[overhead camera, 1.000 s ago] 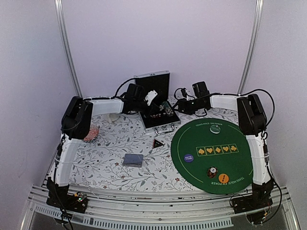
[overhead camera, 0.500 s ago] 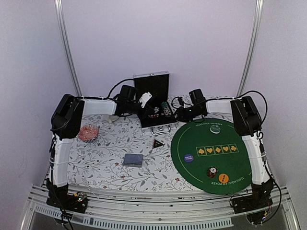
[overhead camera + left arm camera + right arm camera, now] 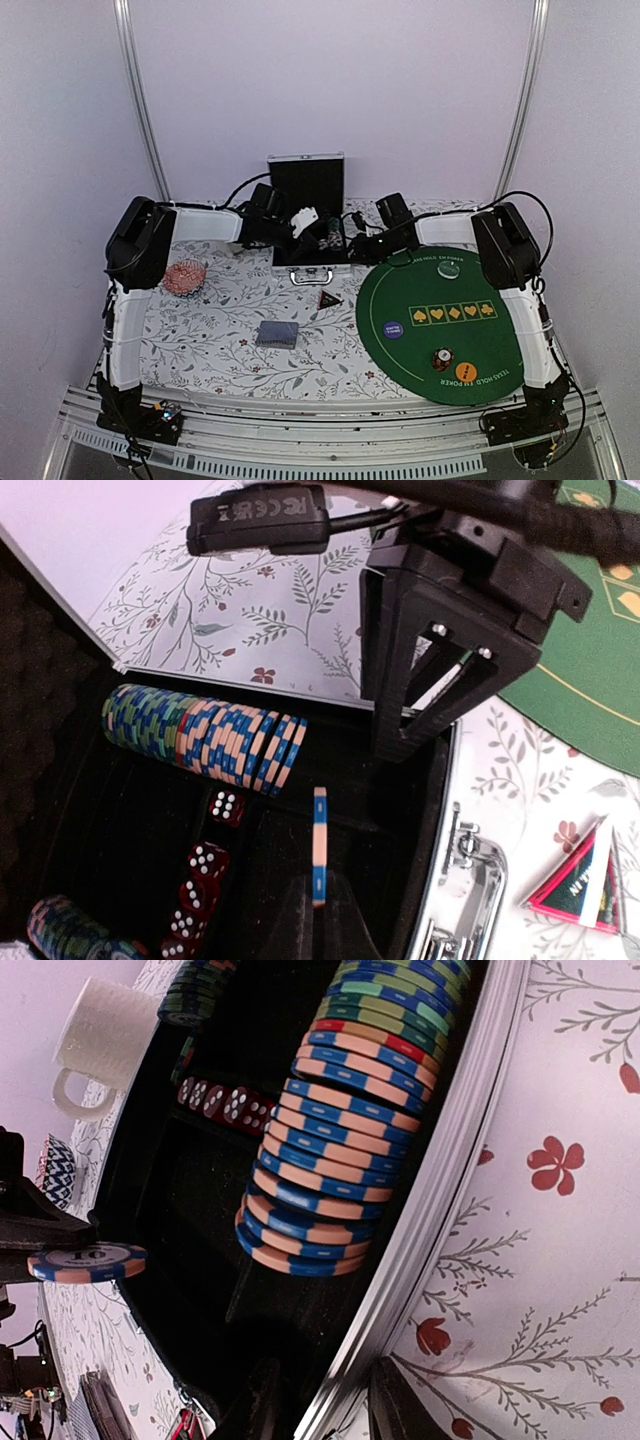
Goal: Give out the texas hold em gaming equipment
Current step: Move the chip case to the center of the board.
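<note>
**One chip picked up, lots more to hand out**

The left tool [image 3: 318, 912] is pinched shut on one blue and peach striped round chip [image 3: 319, 842]. The chip stands on its edge at the tool's tips, over the open black case [image 3: 310, 185]. Just past that tool, inside the case, lies a long row of striped chips [image 3: 205, 735]. Some dark red dice [image 3: 205, 865] sit close beside the tool.

The right tool [image 3: 330, 1405] faces the left one across the case. Its jaws are partly open, one side in the case and one over the flowery tabletop [image 3: 560, 1260]. It is right next to the row of chips and holds nothing.

Some things look done. On the near side of the right tool lies the round green felt mat [image 3: 395, 290]. On it sit a short stack of chips [image 3: 441, 357], a purple button disc [image 3: 393, 328] and an orange button disc [image 3: 465, 372].

A lot looks left to do. The blue-grey-backed playing cards [image 3: 276, 334] lie in one pile off the mat, on the near side of the left tool. The dark triangular marker [image 3: 329, 298] is off the mat too, near both tools. Most chips are in the case, so I think the job is only partly done.
</note>
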`<act>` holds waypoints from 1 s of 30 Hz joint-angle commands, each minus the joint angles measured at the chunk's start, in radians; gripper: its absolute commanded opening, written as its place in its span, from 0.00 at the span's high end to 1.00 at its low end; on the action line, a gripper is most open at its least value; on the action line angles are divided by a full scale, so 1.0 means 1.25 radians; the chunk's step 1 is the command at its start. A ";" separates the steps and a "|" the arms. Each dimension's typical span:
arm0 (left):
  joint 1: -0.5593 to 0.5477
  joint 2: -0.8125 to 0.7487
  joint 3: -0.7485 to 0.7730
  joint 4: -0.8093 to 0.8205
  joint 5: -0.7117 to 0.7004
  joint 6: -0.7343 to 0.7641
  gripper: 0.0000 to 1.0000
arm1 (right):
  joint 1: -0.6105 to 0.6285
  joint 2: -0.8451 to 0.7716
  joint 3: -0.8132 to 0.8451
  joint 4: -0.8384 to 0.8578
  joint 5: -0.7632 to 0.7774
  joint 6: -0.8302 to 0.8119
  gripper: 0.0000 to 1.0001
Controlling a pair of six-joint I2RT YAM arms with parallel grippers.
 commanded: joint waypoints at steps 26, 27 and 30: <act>-0.037 0.044 0.071 -0.146 0.047 0.096 1.00 | 0.079 -0.135 -0.141 -0.039 -0.088 -0.029 0.68; -0.038 0.049 0.078 -0.159 0.043 0.101 1.00 | 0.079 -0.138 -0.140 -0.039 -0.084 -0.029 0.67; -0.044 0.058 0.081 -0.157 0.008 0.106 1.00 | 0.080 -0.144 -0.136 -0.039 -0.082 -0.027 0.62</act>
